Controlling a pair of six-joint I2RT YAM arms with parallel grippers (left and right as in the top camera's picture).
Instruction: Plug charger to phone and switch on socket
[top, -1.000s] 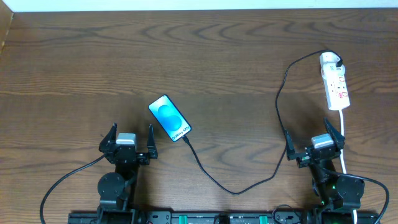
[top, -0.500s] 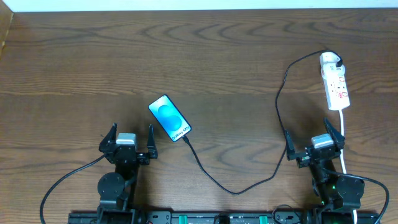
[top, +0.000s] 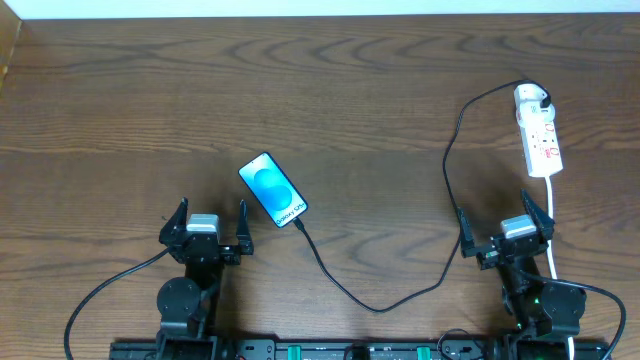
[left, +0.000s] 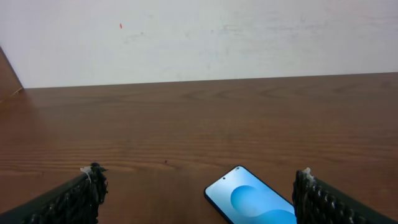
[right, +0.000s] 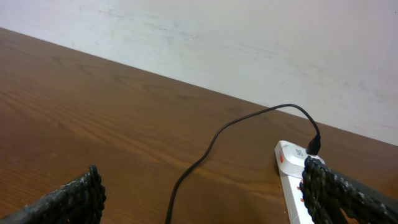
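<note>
charger (top: 446, 158) snakes over wooden table (top: 350, 100) between phone (top: 272, 189) and socket (top: 540, 140)

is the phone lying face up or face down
Face up: the slim rectangular smartphone lies flat on the wooden table, its light blue screen showing.

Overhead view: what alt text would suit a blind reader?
A phone lies screen-up on a wooden table, a black charger curving from its near end to a white socket at right. The left gripper and right gripper sit open near the bottom edge.
</note>
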